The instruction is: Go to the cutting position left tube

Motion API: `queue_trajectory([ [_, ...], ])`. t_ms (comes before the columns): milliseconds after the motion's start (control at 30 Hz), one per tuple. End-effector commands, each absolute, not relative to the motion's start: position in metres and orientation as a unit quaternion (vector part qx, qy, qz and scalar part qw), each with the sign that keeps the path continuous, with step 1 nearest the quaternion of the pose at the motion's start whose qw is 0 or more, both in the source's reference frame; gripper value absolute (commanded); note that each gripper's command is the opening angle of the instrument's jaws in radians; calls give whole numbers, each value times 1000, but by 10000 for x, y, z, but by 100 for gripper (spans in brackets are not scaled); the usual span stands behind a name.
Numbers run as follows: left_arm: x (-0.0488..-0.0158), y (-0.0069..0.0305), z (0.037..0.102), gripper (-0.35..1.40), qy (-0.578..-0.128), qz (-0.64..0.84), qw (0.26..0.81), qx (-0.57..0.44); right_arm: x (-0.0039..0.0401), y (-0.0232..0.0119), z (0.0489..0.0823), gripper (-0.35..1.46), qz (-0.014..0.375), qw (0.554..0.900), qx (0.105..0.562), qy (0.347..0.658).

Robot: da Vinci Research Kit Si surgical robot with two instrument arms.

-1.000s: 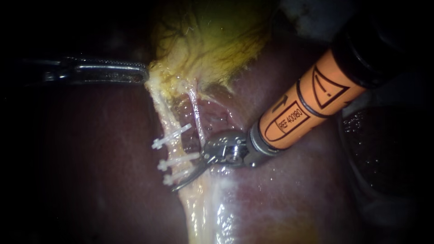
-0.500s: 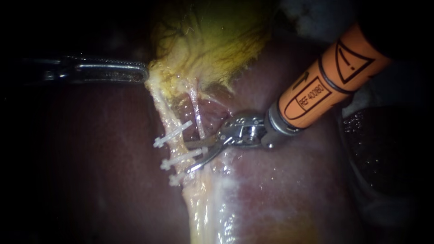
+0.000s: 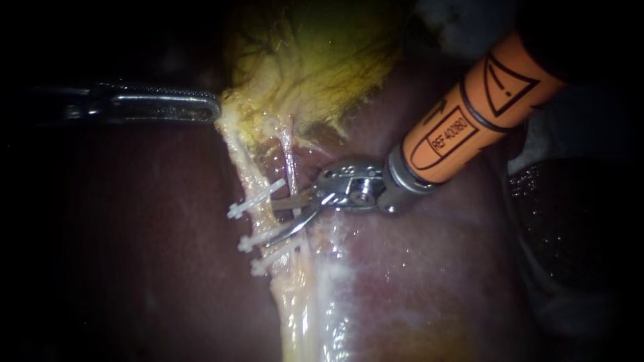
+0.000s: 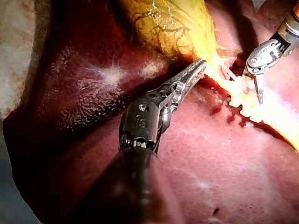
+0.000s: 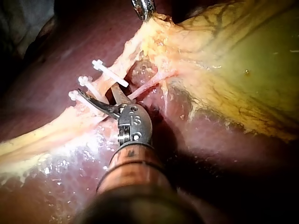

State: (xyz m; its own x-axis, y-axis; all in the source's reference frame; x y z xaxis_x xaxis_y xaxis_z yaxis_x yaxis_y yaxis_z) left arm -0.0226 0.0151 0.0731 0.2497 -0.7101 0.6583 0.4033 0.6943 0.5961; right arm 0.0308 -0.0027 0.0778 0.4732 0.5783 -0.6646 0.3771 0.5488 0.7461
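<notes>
The left tube (image 3: 249,175) runs down from the yellow gallbladder (image 3: 315,60) and carries three white clips: top (image 3: 255,198), middle (image 3: 258,239), lowest (image 3: 270,261). A thinner right tube (image 3: 289,157) lies beside it. My right instrument (image 3: 270,222), on an orange shaft, has its blades open. One blade lies just under the top clip, the other along the middle clip, with the tube at their tips. The right wrist view shows these blades (image 5: 95,90) spread at the clips. My left instrument (image 3: 204,107) is shut on the gallbladder's neck (image 4: 210,63) and holds it taut.
Dark red liver (image 3: 416,268) surrounds the tubes on both sides. A pale wet band of tissue (image 3: 298,315) continues below the clips. My right instrument's wrist (image 3: 350,188) sits over the liver bed, right of the thin tube.
My right instrument rose from below the lowest clip, drew back to the right, then slid left. Its open blades now sit between the top and middle clips. The left instrument stayed still.
</notes>
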Motion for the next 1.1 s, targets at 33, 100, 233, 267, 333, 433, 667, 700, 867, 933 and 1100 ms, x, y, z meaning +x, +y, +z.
queue_trajectory([
  [33,-226,151,732,-35,-496,-359,775,155,313,-26,778,126,69,714,476,509],
  [100,-225,151,732,-35,-496,-359,775,155,319,-26,778,126,69,709,483,510],
  [233,-225,151,732,-35,-496,-359,775,155,330,-28,778,124,69,696,497,514],
  [267,-225,151,732,-35,-496,-359,775,155,332,-29,778,124,68,691,502,516],
  [333,-225,151,732,-35,-496,-359,775,155,335,-31,778,124,71,683,511,518],
  [433,-225,151,732,-35,-496,-359,775,155,340,-36,778,122,70,667,524,525],
  [667,-225,151,732,-35,-496,-359,775,155,352,-42,775,117,78,622,547,555],
  [700,-225,151,732,-35,-496,-359,775,155,353,-44,774,117,81,615,551,558],
  [867,-225,151,732,-35,-496,-359,775,155,355,-48,764,112,90,591,563,571],
  [933,-225,151,732,-35,-496,-359,775,155,356,-47,756,109,94,583,567,574],
  [1100,-225,151,732,-35,-496,-359,775,155,357,-45,733,109,93,576,573,575],
])
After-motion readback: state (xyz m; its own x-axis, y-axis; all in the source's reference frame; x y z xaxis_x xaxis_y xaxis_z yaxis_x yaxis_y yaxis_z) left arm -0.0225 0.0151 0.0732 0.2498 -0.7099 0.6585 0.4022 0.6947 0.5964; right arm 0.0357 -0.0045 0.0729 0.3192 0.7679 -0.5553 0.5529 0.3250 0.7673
